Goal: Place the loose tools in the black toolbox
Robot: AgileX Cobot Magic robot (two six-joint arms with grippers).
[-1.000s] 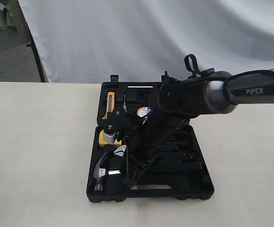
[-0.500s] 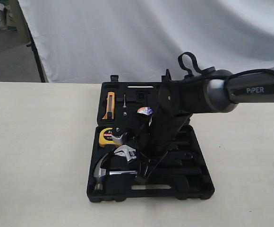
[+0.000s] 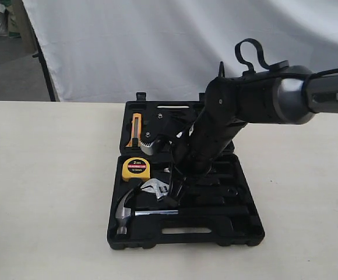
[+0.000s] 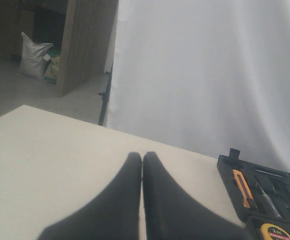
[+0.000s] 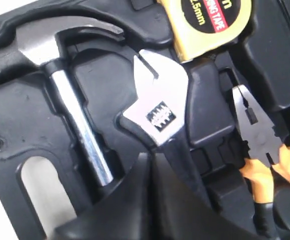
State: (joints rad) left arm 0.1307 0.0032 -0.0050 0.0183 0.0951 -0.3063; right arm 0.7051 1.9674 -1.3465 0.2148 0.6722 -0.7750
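Note:
The black toolbox [image 3: 215, 239] lies open on the table. In its near half the claw hammer [image 3: 128, 210] rests in its recess, steel shaft toward the handle cutout. Just beside it the silver adjustable wrench [image 3: 155, 188] lies with its head by the hammer head. My right gripper [image 3: 173, 195] hovers over the wrench's handle. In the right wrist view its fingers [image 5: 135, 185] are pressed shut with nothing between them, and the wrench [image 5: 157, 112] and hammer [image 5: 77, 125] lie below. The tape roll is hidden behind the right arm. My left gripper [image 4: 142, 156] is shut over bare table.
A yellow tape measure [image 3: 136, 168] sits in the box's near half, behind the hammer. Orange-handled pliers [image 5: 257, 135] lie beside the wrench. An orange utility knife [image 3: 136, 129] sits in the far half. A white curtain hangs behind the table.
My right arm has lifted and drawn back from the near half of the box. The wrench stays lying beside the hammer, and the tape measure is now uncovered.

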